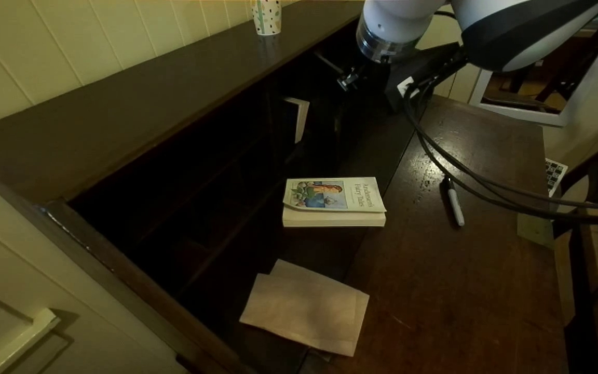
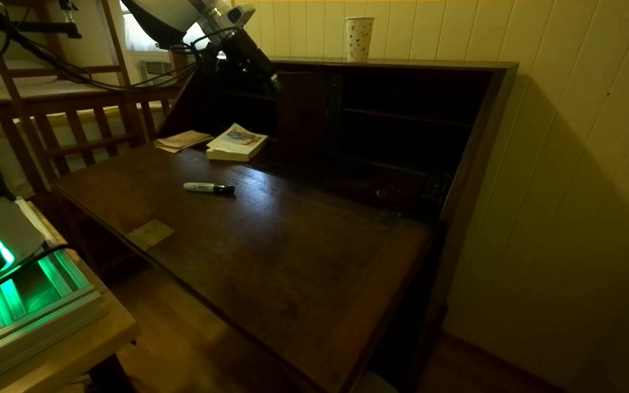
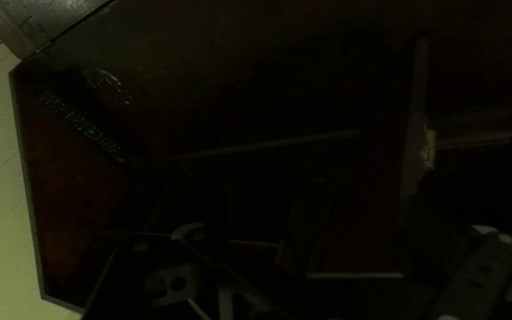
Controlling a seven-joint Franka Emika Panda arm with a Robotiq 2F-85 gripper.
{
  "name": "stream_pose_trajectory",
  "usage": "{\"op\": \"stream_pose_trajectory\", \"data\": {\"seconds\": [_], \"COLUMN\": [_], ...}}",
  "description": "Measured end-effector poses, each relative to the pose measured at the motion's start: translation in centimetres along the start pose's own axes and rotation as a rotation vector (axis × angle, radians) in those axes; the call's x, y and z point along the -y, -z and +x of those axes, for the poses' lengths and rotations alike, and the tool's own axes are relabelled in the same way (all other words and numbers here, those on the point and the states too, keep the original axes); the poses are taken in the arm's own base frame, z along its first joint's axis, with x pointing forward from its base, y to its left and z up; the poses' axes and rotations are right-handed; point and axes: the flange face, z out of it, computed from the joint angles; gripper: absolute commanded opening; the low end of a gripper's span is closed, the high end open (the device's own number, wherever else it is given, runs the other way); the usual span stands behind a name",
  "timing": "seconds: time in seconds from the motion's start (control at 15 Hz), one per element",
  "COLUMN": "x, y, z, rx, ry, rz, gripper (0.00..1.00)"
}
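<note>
My gripper [image 3: 340, 262] stands open in the dim wrist view, its two sides wide apart, with no object visible between them. In an exterior view the gripper [image 2: 274, 82] hangs in front of the desk's dark upper compartments, close to a wooden door panel [image 2: 303, 109]; I cannot tell whether they touch. A small brass latch [image 3: 429, 149] shows on an upright edge in the wrist view. On the desk lies a paperback book [image 1: 330, 195] with a picture cover. Beside it are brown paper sheets [image 1: 307, 306]. A marker [image 1: 454, 202] with a black cap lies nearer the desk's front.
A spotted paper cup [image 2: 358, 38] stands on the desk's top shelf [image 1: 174, 78]. Black cables [image 1: 465, 171] loop from the arm across the desk. Dark cubbyholes [image 2: 407, 131] line the back. A pale angular piece [image 1: 301, 119] shows among the compartments.
</note>
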Motion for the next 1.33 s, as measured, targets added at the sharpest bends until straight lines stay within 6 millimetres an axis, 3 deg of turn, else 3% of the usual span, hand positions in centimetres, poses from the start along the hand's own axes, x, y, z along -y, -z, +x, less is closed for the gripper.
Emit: {"op": "stream_pose_trajectory", "data": {"seconds": [0.73,1.0,1.33], "x": [-4.6,-4.9,-3.5], "y": [0.3,1.3,3.9], "z": [0.1,0.8,1.6], "rx": [0.032,0.031,0.007], "ry": [-0.015,-0.020,-0.044], "rz": [-0.075,-0.058,0.028], "gripper": [1.00,1.00,1.00]}}
